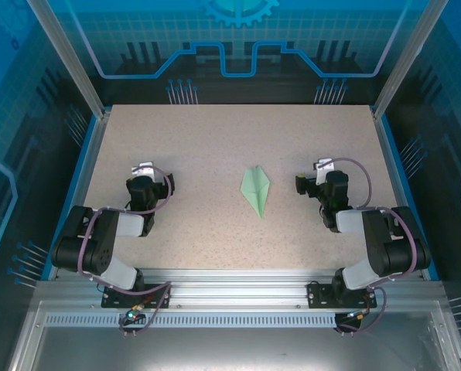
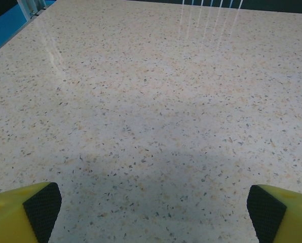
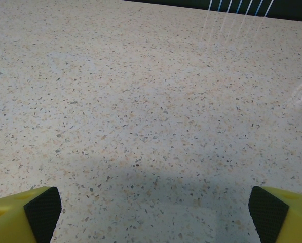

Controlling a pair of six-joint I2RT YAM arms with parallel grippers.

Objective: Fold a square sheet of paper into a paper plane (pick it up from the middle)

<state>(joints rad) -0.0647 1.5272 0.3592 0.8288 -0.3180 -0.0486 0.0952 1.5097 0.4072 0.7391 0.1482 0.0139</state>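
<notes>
A small pale mint-green paper plane (image 1: 256,190) lies flat in the middle of the speckled table (image 1: 215,147), its sharp tip pointing toward the near edge. My left gripper (image 1: 143,171) rests well to its left, folded back near its base. My right gripper (image 1: 321,170) sits to the plane's right, a short gap away. In each wrist view the yellow fingers with black pads (image 2: 42,207) (image 3: 42,208) stand wide apart at the bottom corners, with bare tabletop between them. Both grippers (image 2: 153,210) (image 3: 155,210) are open and hold nothing.
Blue side walls and aluminium posts (image 1: 68,58) fence the table on the left, right and back. The metal mounting rail (image 1: 230,290) with both arm bases runs along the near edge.
</notes>
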